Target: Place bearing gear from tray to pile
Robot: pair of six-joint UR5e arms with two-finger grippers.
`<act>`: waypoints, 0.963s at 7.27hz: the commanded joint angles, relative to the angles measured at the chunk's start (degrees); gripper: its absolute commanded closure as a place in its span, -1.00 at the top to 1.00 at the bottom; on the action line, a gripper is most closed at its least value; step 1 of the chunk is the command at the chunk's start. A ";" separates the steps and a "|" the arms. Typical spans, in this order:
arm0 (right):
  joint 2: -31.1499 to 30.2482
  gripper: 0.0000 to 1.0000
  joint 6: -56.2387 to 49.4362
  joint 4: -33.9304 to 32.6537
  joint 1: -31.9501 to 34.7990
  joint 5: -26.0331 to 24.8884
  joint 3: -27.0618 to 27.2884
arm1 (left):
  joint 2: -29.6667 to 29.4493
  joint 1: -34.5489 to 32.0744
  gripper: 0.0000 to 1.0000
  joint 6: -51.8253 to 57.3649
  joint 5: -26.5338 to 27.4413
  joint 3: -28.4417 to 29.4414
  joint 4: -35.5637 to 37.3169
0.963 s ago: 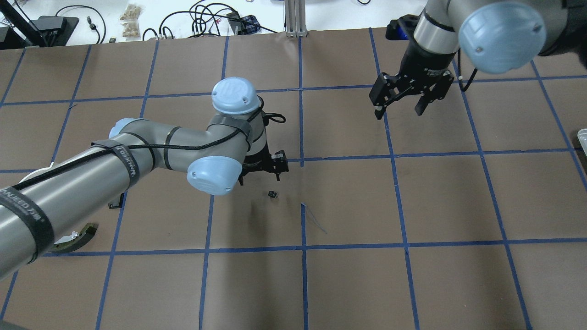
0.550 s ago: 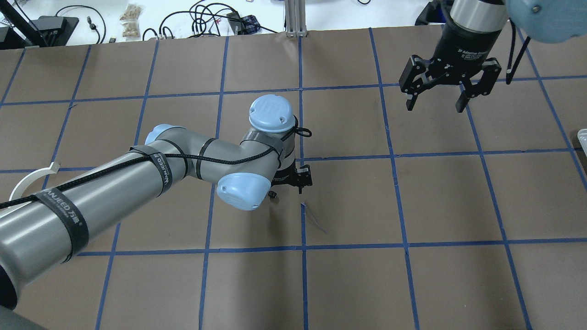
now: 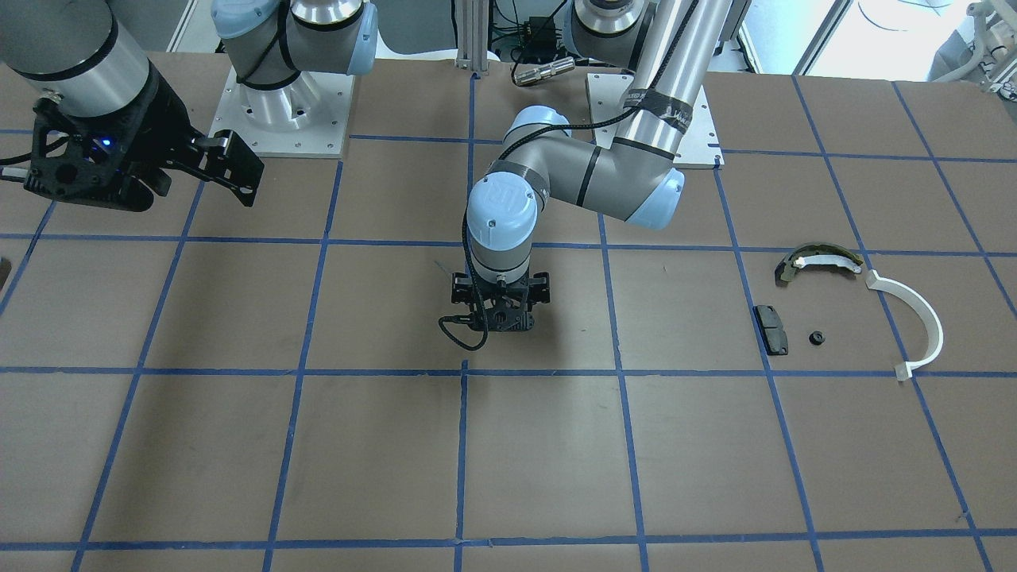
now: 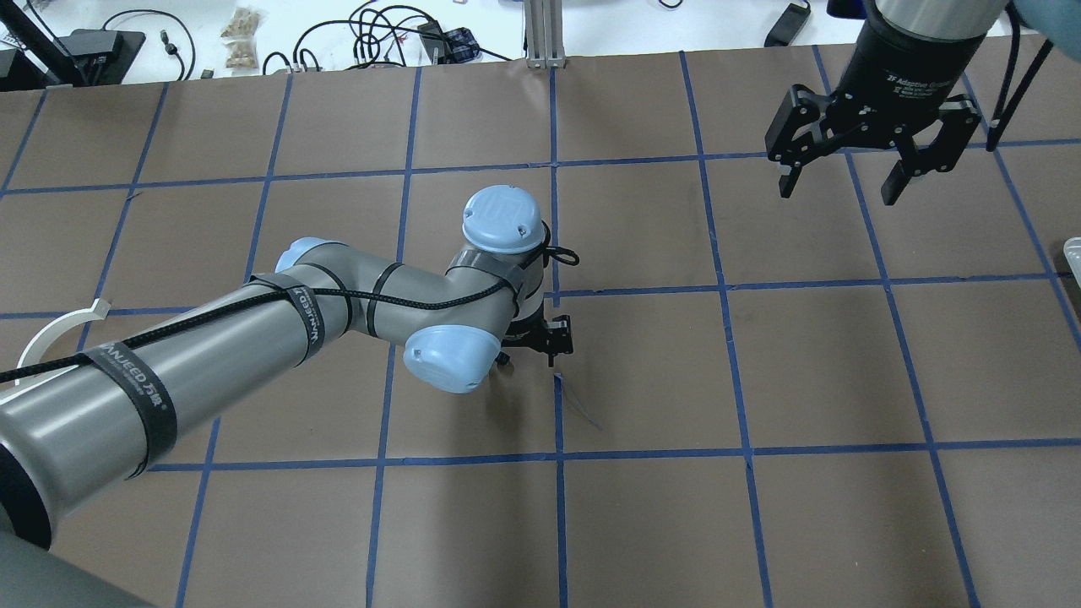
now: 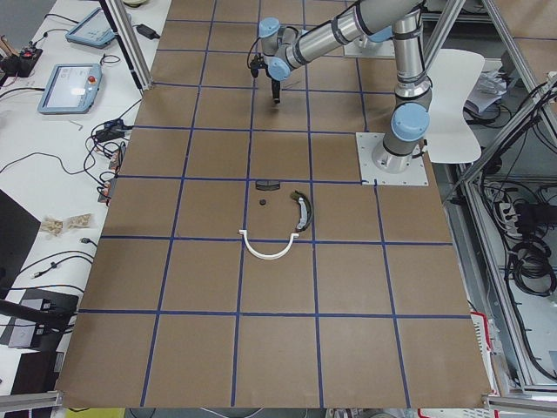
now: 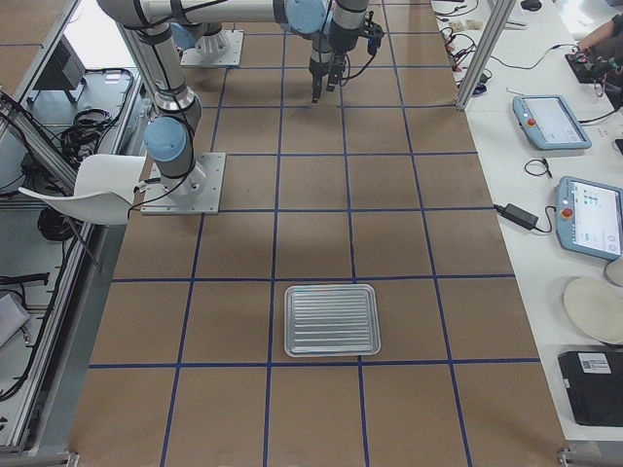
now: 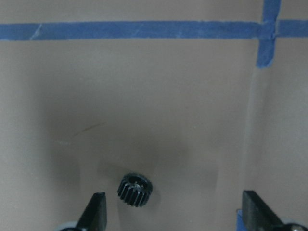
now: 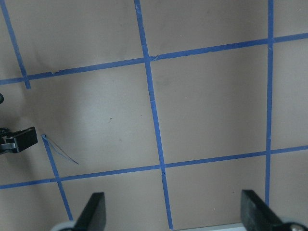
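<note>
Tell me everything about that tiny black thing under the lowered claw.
A small black gear, toothed around its side, with a centre hole. Dull finish; plastic or metal, I cannot tell. It lies on the brown table paper between the open fingers of the left gripper, nearer one finger, touching neither.

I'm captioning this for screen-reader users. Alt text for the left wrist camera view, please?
A small black gear lies on the brown table between the left gripper's open fingers, close to the view's left finger but not touching it. A blue tape line crosses the top.
</note>
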 commanded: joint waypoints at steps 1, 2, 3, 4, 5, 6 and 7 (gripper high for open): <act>-0.43 1.00 0.38 -1.03 -0.19 0.09 3.20 | -0.20 0.77 0.46 -0.01 -0.07 0.01 0.53; -0.78 1.00 0.55 -5.30 -0.10 -2.18 5.75 | -0.28 0.77 -0.32 -0.19 0.01 -0.16 0.53; -2.44 1.00 0.64 -6.04 -0.10 -3.59 6.73 | -0.28 0.77 -0.85 -0.45 0.01 -0.17 0.53; -3.68 1.00 0.82 -6.05 -0.10 -3.00 6.65 | -0.28 0.77 -1.00 -0.62 -0.07 -0.08 0.53; -4.12 1.00 0.90 -5.87 0.25 -2.99 5.87 | -0.20 0.77 -1.00 -0.80 0.01 0.27 0.53; -5.26 1.00 4.30 -5.87 1.03 -2.73 6.56 | -0.02 0.86 -1.00 -1.24 0.01 0.62 0.53; -5.18 1.00 4.59 -5.87 1.39 -1.51 6.65 | 0.50 1.82 -1.00 -1.24 0.19 0.62 0.44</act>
